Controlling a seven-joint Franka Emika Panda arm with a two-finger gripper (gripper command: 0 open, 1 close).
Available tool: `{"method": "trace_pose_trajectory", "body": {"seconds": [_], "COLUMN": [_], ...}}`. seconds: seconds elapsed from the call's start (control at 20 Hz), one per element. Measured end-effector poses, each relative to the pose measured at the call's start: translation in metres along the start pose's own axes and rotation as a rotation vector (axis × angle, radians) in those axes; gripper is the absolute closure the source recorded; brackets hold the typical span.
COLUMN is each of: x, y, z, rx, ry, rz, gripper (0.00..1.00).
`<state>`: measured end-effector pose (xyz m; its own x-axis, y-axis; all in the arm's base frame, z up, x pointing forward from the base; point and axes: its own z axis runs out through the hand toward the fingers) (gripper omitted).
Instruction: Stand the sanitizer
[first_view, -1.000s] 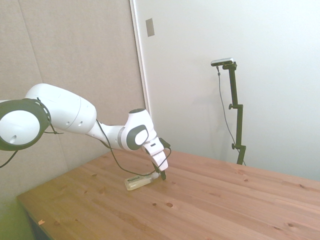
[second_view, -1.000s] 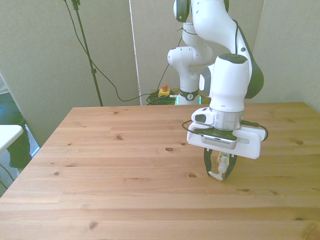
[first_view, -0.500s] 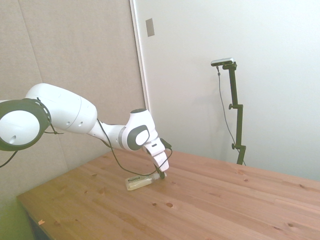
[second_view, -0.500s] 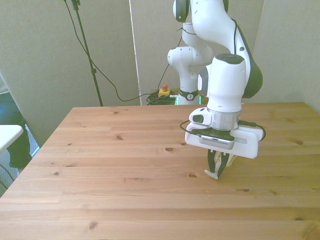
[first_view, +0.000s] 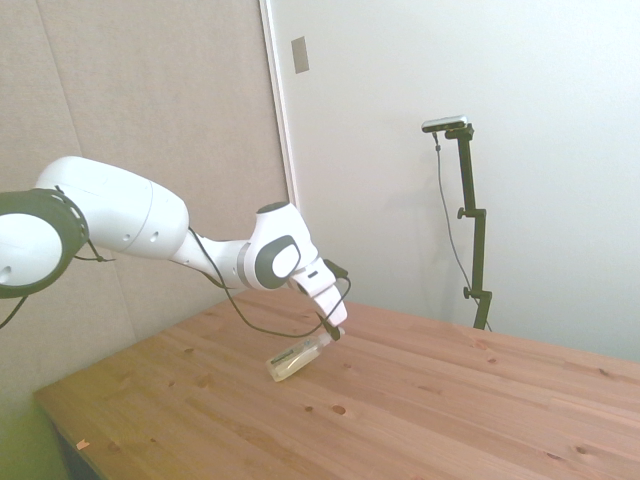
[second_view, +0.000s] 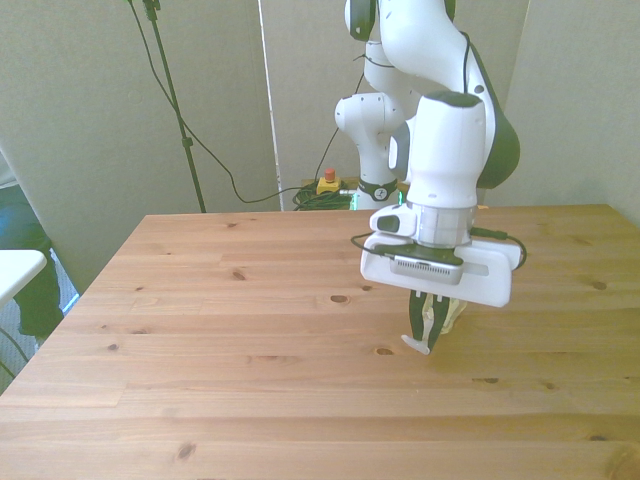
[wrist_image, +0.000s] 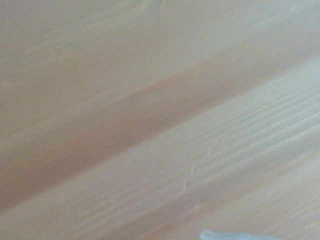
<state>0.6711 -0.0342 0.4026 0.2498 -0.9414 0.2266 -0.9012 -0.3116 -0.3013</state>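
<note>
Your gripper (second_view: 426, 335) is clamped on the sanitizer (first_view: 293, 361) at its pump end. Bottle's tilted, base low over the table (second_view: 230, 340).

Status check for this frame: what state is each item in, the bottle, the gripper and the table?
sanitizer: tilted, pump end raised in the grip, base end low at the table, not upright.
gripper: shut on the sanitizer's pump end, angled down.
table: bare wood apart from the sanitizer.

White rounded arm (second_view: 445, 150), grey joint caps, black cable loops.
</note>
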Motion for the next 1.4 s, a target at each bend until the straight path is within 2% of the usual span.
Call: {"method": "trace_pose_trajectory", "body": {"seconds": [0.2, 0.6, 0.75, 1.05, 1.4], "x": [0.006, -0.005, -0.006, -0.025, -0.029], "y": [-0.001, 0.006, 0.009, 0.024, 0.035], "z": [-0.055, -0.098, -0.092, -0.052, -0.034], "rx": [0.099, 0.268, 0.300, 0.321, 0.325], "ry": [0.156, 0.476, 0.589, 0.731, 0.760], "rz": [-0.004, 0.034, 0.058, 0.111, 0.127], "gripper": [1.00, 1.00, 1.00, 1.00, 1.00]}}
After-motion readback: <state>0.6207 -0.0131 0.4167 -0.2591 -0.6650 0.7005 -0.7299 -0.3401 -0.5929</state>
